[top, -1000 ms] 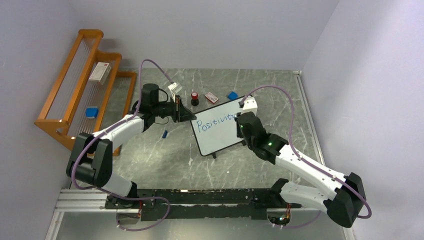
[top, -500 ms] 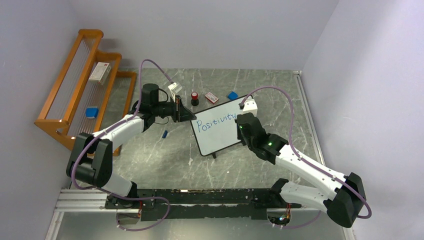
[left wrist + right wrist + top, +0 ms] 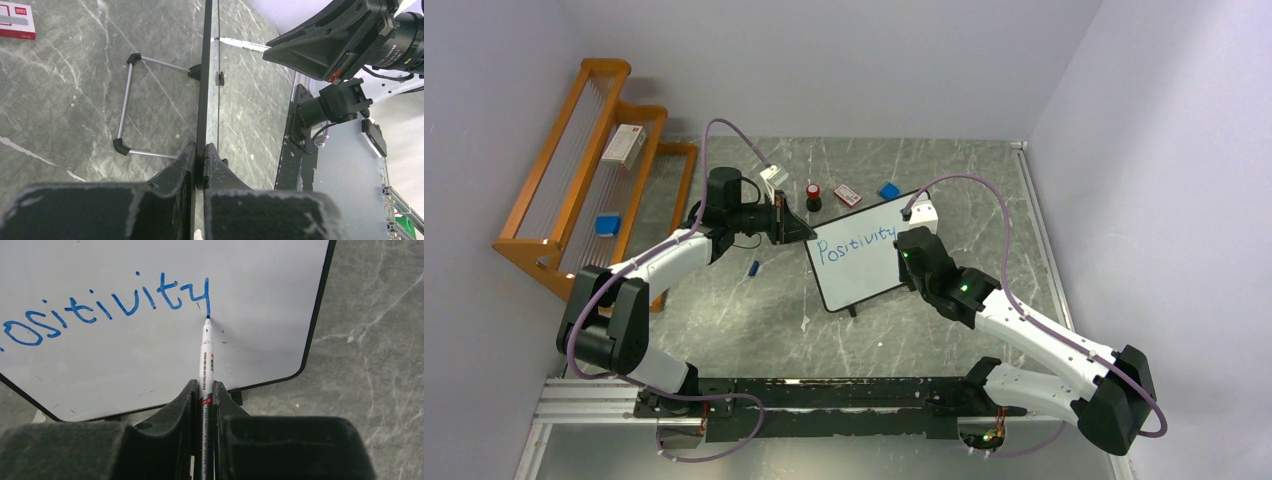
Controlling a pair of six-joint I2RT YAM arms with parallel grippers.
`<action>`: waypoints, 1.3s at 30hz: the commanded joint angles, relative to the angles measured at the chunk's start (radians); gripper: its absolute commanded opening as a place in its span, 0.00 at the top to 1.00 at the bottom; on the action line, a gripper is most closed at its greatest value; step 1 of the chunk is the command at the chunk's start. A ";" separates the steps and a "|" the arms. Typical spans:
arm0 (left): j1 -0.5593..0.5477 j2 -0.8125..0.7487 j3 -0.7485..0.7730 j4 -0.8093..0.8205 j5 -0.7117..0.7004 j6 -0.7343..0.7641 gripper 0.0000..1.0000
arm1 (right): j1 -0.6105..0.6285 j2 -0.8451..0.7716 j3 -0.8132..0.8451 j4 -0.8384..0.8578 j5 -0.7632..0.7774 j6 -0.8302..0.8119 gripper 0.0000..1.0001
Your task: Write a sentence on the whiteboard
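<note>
Overhead view: whiteboard (image 3: pixel 859 262) stands between the two arms, left gripper (image 3: pixel 800 228) at its left edge, right gripper (image 3: pixel 911 250) over its right half.

Left wrist view: left gripper jaws are pinched tight on the board's thin black frame. The board runs edge-on straight ahead of the fingertips. Its wire stand (image 3: pixel 125 110) sits ahead and to the left of the jaws, on the marble table (image 3: pixel 65 75).

Right wrist view: right gripper is clamped on a marker pen (image 3: pixel 206 357), with the barrel held between the fingers and pointing forward. The pen tip touches the board directly ahead of the jaws, at the bottom of the final "y".

The sentence (image 3: pixel 115 305) is blue handwriting ahead and left of the right gripper. It reads "Positivity" from overhead, in one line. The board's rounded corner lies ahead and right of the jaws.
</note>
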 commanded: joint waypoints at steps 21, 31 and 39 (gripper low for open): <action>-0.003 0.036 -0.001 -0.079 -0.056 0.059 0.95 | -0.005 -0.117 -0.004 0.039 -0.061 -0.005 1.00; -0.003 0.036 0.001 -0.091 -0.069 0.067 0.95 | -0.005 -0.149 -0.009 0.008 -0.061 -0.013 1.00; -0.003 0.031 0.004 -0.104 -0.080 0.073 0.95 | -0.005 -0.176 -0.025 -0.008 -0.058 -0.006 1.00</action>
